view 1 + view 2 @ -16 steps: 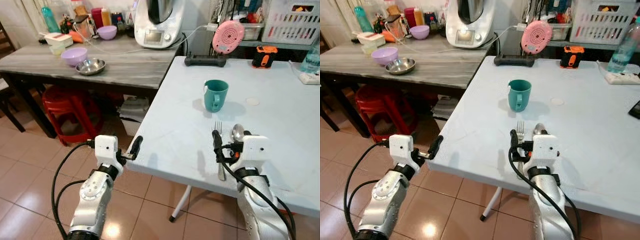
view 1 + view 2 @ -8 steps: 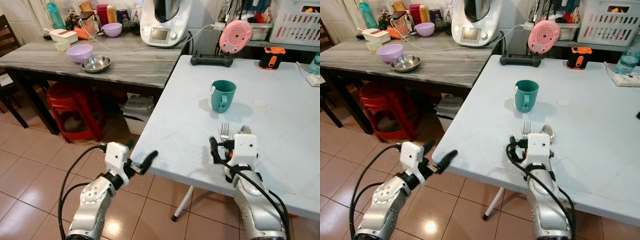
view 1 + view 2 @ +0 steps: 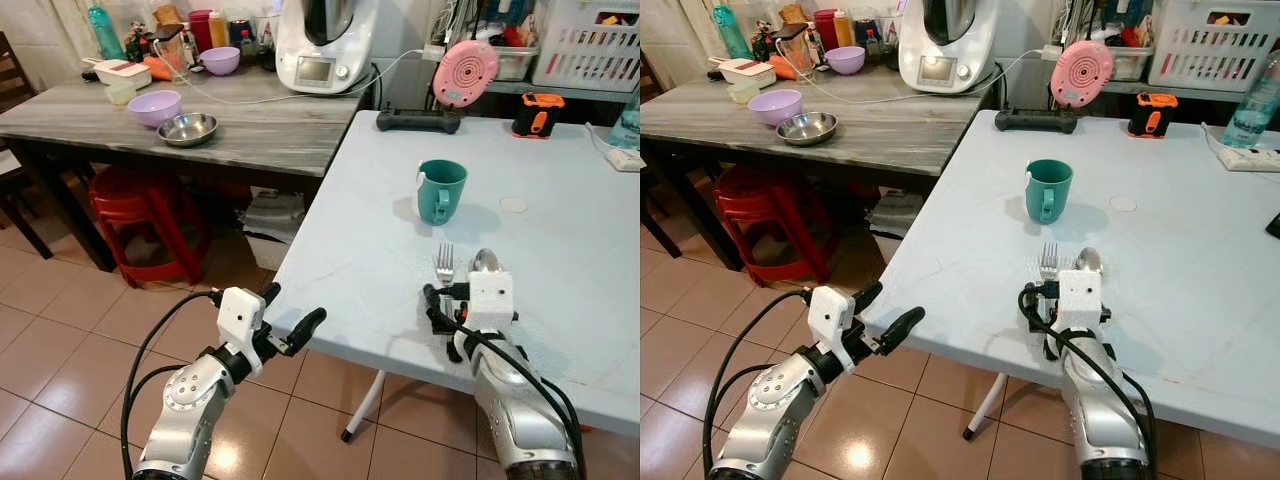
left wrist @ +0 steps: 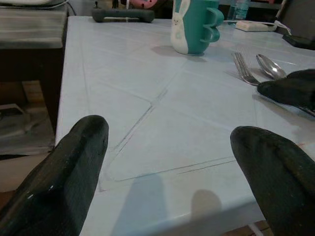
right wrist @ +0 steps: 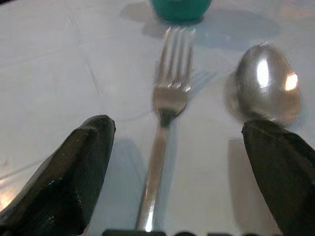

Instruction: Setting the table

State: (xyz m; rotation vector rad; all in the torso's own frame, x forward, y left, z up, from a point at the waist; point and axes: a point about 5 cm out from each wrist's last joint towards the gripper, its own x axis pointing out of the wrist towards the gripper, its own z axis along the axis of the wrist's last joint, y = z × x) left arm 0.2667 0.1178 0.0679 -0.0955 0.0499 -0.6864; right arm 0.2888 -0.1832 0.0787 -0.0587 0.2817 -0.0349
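Side table [image 3: 250,130]: grey wooden top on the left; it carries a purple bowl [image 3: 155,106] and, just beside it, a steel bowl [image 3: 187,128].
Left gripper [image 3: 290,325]: it hovers at the near left corner of the white table [image 3: 350,250], at the level of the edge; its two black fingers are spread wide and hold nothing.
Mug [image 3: 439,191]: teal, upright on the white table, beyond the cutlery.
Fork [image 3: 444,264]: flat on the table near the front edge, tines toward the mug.
Spoon [image 3: 485,261]: just beside the fork on its right, bowl toward the mug.
Right gripper [image 5: 182,162]: low over the cutlery handles, fingers spread, the fork handle between them; one fingertip [image 5: 275,167] is near the spoon bowl. It grips nothing.
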